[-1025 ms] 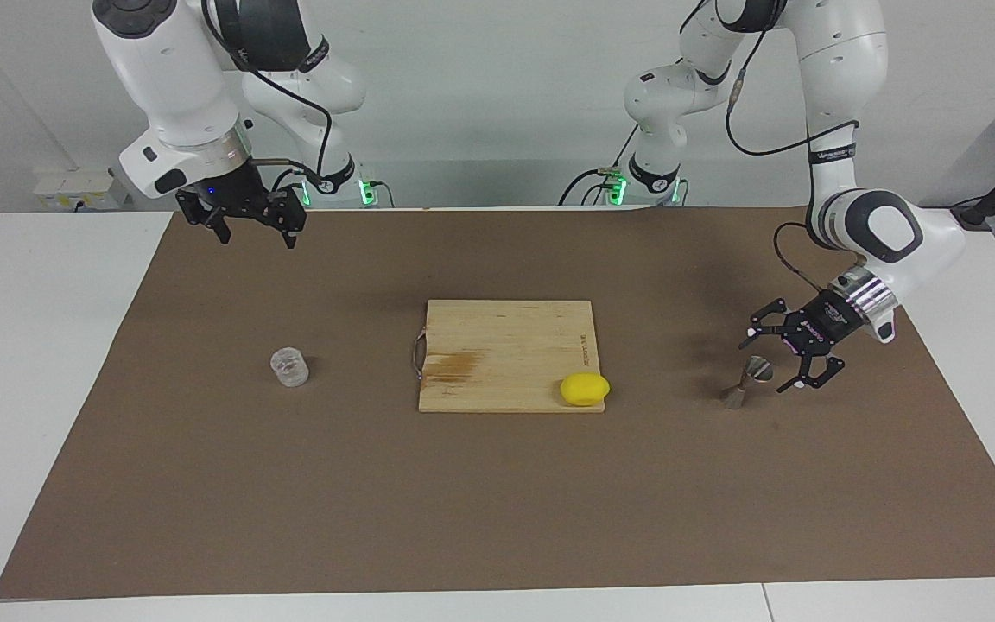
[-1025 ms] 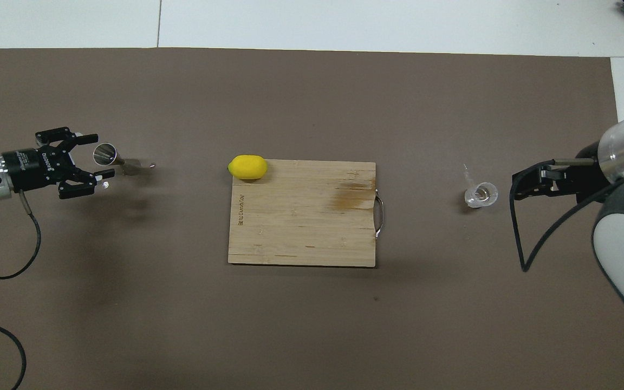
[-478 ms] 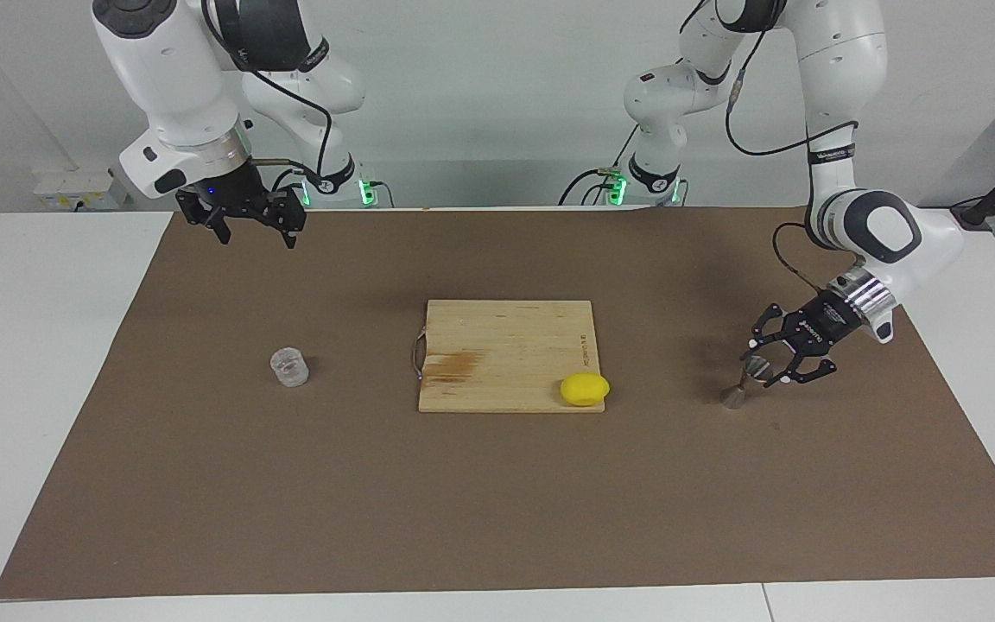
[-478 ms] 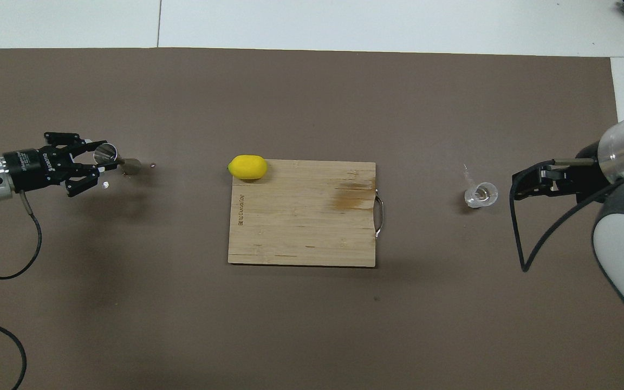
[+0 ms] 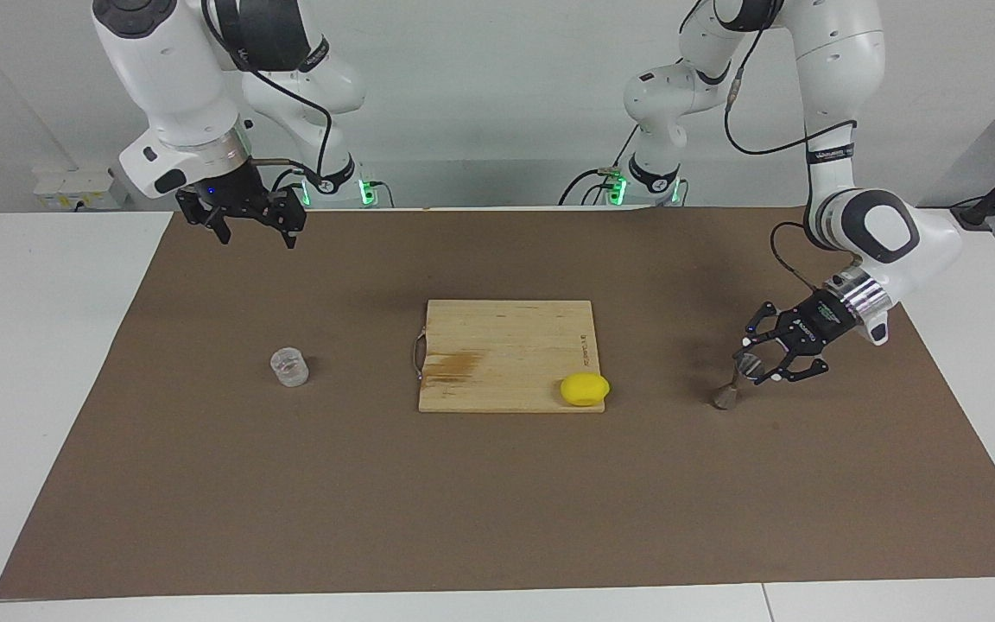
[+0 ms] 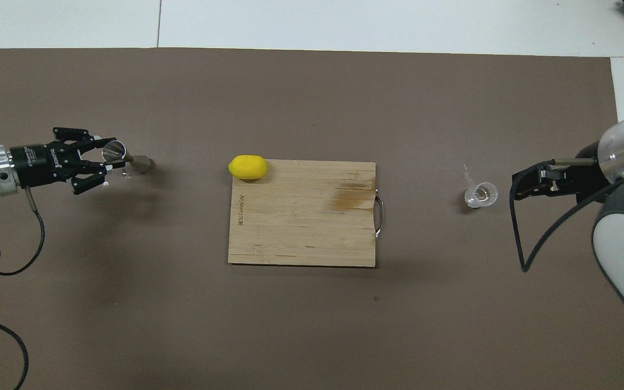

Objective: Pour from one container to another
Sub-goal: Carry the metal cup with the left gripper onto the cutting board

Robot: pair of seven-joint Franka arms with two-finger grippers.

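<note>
Currently left gripper [image 5: 755, 366] fingers clamped on small silvery hourglass metal jigger [image 5: 740, 381], tilted, near left arm's end of worktop [image 5: 497, 484]. Right gripper [image 5: 256, 231] fingers spread, empty, waiting; small clear cylindrical cup [image 5: 289, 366] untouched.

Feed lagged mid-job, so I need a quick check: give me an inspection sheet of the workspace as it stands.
Surface: brown mat on a white table.
Job's things: jigger tilted, in the left hand; cup upright on the mat toward the right arm's end.
Clutter: board mid-mat; lemon on its corner.
Hands: left hand shut on the jigger; right hand open, waiting above the mat's edge.
Cables: black cable trailing from the left wrist.
Surroundings: dark device at the table's edge; blue container beside the table.
</note>
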